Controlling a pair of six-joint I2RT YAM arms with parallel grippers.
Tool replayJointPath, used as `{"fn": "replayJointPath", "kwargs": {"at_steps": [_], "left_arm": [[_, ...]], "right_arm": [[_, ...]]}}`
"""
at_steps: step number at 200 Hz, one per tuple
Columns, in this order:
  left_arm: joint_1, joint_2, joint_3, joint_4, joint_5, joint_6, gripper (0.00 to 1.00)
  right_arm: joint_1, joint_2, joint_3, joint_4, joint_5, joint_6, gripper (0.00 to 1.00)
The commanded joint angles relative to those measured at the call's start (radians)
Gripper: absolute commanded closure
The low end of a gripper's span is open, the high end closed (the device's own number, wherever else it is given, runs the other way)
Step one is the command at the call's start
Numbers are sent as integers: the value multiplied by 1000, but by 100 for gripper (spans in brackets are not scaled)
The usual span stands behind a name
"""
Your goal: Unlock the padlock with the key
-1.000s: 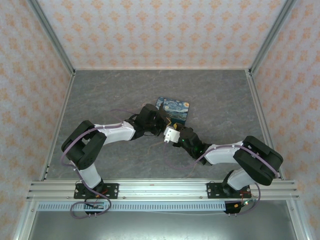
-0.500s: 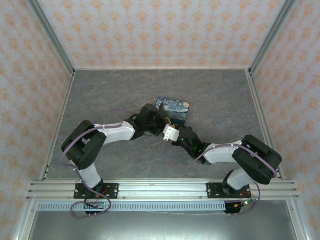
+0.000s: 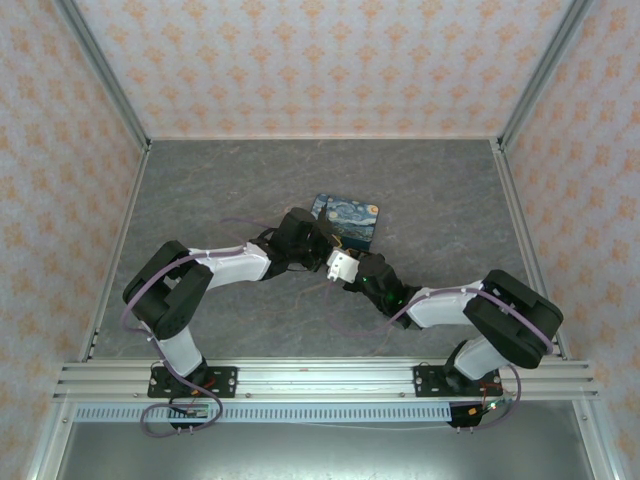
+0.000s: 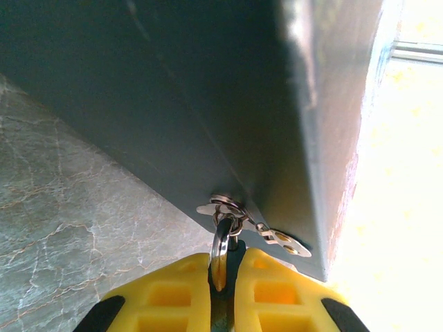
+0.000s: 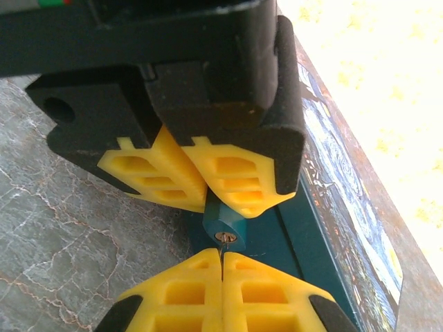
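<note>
Just beside the painted box [image 5: 339,200], the right gripper [image 5: 222,266] presses its yellow fingers flat together, whether on a key I cannot tell. Their tips sit right at the keyhole end of the blue padlock [image 5: 220,225]. Opposite, the left gripper [image 5: 206,196] is clamped on the padlock's body, close to the box's dark side wall.

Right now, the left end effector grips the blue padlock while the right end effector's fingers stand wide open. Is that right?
Not quite: the right end effector is fully shut, not wide open, as the right wrist view shows. The left end effector does grip the blue padlock.
</note>
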Motion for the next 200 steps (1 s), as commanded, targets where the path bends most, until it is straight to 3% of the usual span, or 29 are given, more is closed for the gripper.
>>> {"fn": "replayJointPath", "kwargs": {"at_steps": [1, 51, 104, 157, 200], "left_arm": [[-13, -24, 23, 29, 15, 2, 100], [-13, -26, 24, 29, 15, 3, 100], [-13, -27, 24, 28, 15, 3, 100], [-15, -29, 22, 27, 12, 2, 100], [-16, -30, 22, 27, 10, 2, 100]], "right_arm": [[0, 9, 9, 18, 18, 57, 100], [-4, -17, 40, -44, -8, 148, 100], [-16, -53, 66, -116, -63, 346, 100], [-39, -55, 43, -75, -136, 554, 100], [-50, -45, 28, -50, -154, 614, 100]]}}
